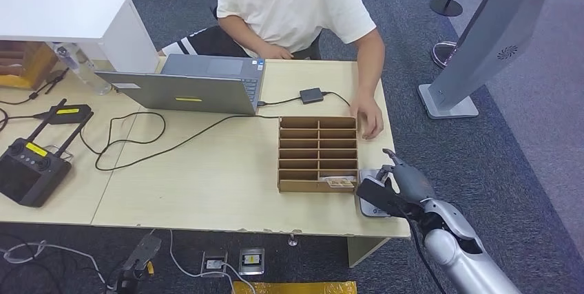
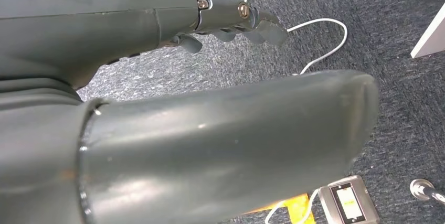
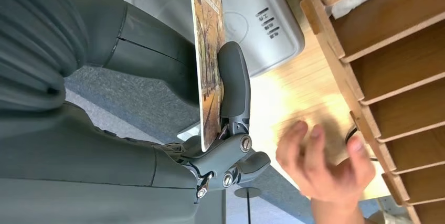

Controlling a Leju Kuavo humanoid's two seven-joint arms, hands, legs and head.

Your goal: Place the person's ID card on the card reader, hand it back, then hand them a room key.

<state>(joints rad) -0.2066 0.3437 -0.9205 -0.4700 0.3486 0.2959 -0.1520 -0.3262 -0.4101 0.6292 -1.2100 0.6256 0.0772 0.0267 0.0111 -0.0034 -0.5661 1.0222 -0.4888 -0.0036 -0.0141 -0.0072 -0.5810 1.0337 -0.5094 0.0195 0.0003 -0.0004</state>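
Grey carpet floor [image 1: 523, 135] — light wooden table [image 1: 206, 191], white cabinet [image 1: 69, 15]

Silver right arm [image 1: 461, 256], black cable; grey robot hand [image 1: 403, 184], darker fingers [image 3: 234, 85], screw heads.

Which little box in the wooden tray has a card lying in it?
The bottom right slot of the wooden tray, nearest the robot's right hand. A card lies in it; the other slots look empty.
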